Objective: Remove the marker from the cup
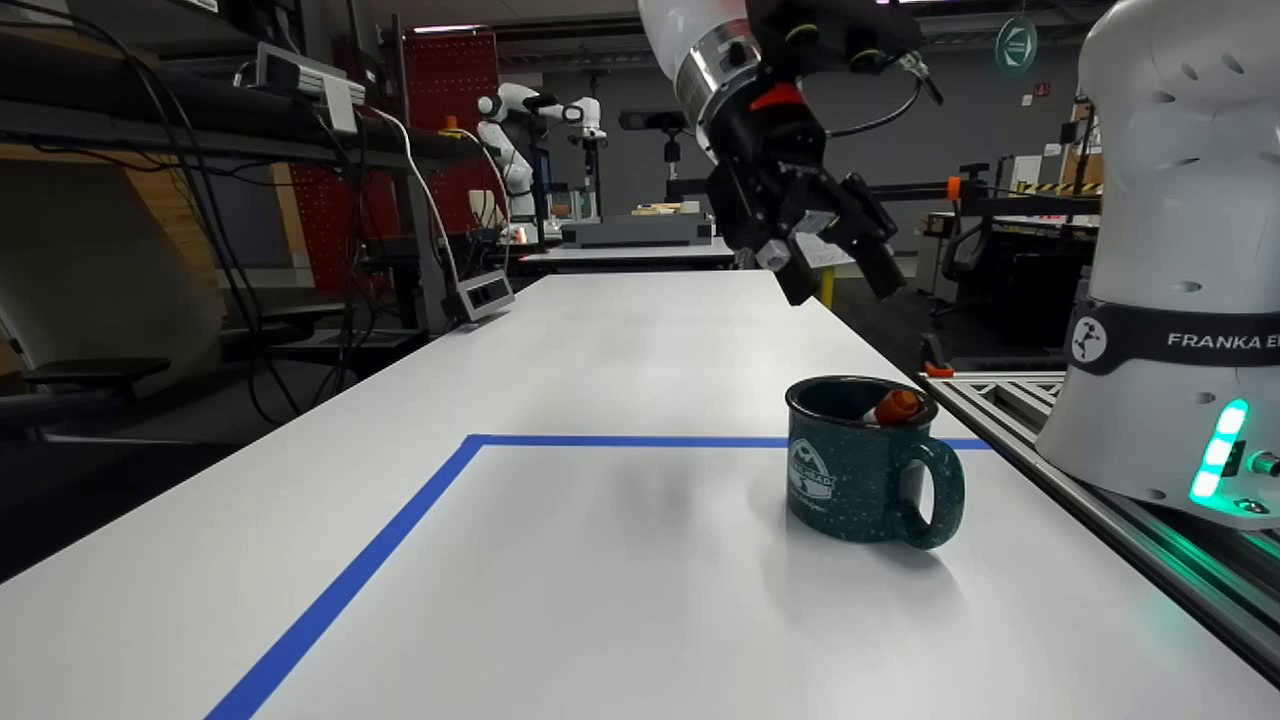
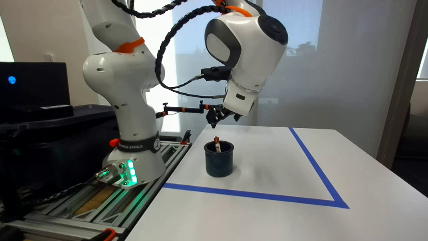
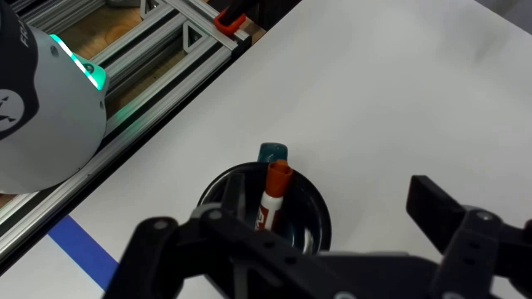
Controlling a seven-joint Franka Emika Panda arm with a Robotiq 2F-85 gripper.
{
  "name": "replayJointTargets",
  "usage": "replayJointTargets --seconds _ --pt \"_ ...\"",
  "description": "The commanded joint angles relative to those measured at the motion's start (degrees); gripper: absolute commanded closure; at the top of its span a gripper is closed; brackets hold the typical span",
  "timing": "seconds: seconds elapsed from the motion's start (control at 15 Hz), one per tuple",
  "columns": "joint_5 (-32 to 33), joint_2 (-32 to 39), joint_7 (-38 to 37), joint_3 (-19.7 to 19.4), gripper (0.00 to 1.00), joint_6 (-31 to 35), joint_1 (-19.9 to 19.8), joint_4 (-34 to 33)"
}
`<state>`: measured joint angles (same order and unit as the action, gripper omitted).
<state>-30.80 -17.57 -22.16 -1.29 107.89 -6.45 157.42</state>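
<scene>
Wrist view: I look down on the marker (image 3: 272, 199), tilted inside the cup (image 3: 305, 203), its orange-red cap (image 3: 278, 179) uppermost and toward the handle (image 3: 272, 152). In both exterior views the black pincer (image 1: 838, 278) hangs above the cup, apart from it; its fingers (image 3: 434, 209) stand well apart, released. The cup sits upright on the white desk (image 1: 560, 580), near the robot's base (image 1: 1170, 420).

The cup (image 1: 858, 472) is speckled dark teal, the marker (image 3: 272, 197) orange, white and red.
</scene>
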Motion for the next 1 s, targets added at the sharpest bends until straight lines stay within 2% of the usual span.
replayJointTargets --seconds 0.0,0.2,0.27,0.33,0.4,0.47,0.67,0.8,0.93 --pt "-0.25 3.93 -1.88 -0.25 0.0 0.54 0.25 -0.97" --pt "-0.4 6.32 -2.2 -0.67 0.0 1.19 0.2 -1.03" --pt "-0.45 7.2 -2.04 -0.89 0.07 1.36 0.2 -1.09" --pt "-0.67 7.95 -1.83 -1.13 0.2 1.76 0.18 -1.1" --pt "-0.79 8.6 -1.75 -1.39 0.28 1.69 0.17 -1.19" --pt "-0.7 9.15 -1.85 -1.58 0.27 1.74 0.14 -1.26" --pt "-1.01 10.95 -1.52 -2.32 0.41 1.7 0.12 -1.67" --pt "-1.22 12.01 -1.18 -2.74 0.42 1.65 0.12 -1.99" --pt "-1.8 12.9 -0.57 -3.11 0.39 1.82 0.11 -2.22"
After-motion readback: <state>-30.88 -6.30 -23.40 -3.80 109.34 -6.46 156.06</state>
